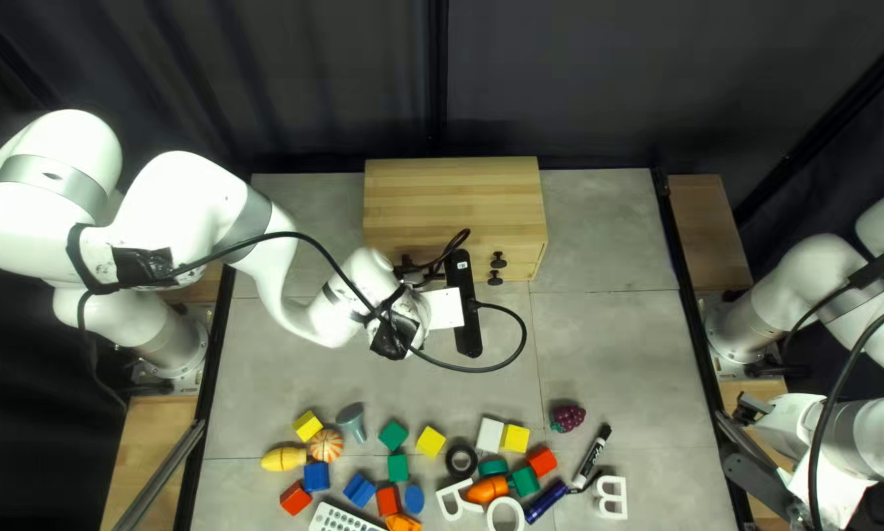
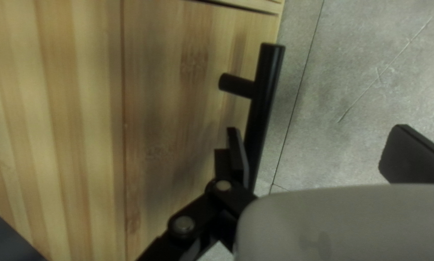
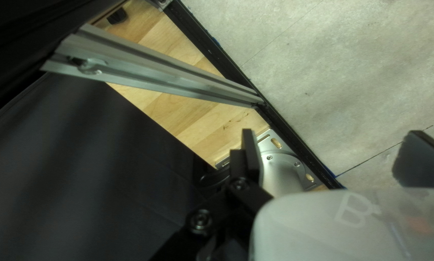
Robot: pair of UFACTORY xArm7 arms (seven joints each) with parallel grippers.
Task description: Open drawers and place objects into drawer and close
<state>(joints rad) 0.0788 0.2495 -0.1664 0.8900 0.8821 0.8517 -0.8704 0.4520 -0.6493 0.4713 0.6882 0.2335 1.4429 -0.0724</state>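
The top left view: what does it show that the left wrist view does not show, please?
Only the top left view shows the loose things near the table's near edge, such as the grapes, the carrot and the black marker, plus the right arm.

Only the left wrist view clearly shows the left gripper with open fingers, and the short post on the black handle.

Both show the wooden drawer box and the gray table.

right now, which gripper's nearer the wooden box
Left. The left gripper is open at the front of the wooden box, one finger beside a black handle. The right gripper is well away, at the right of the top left view.
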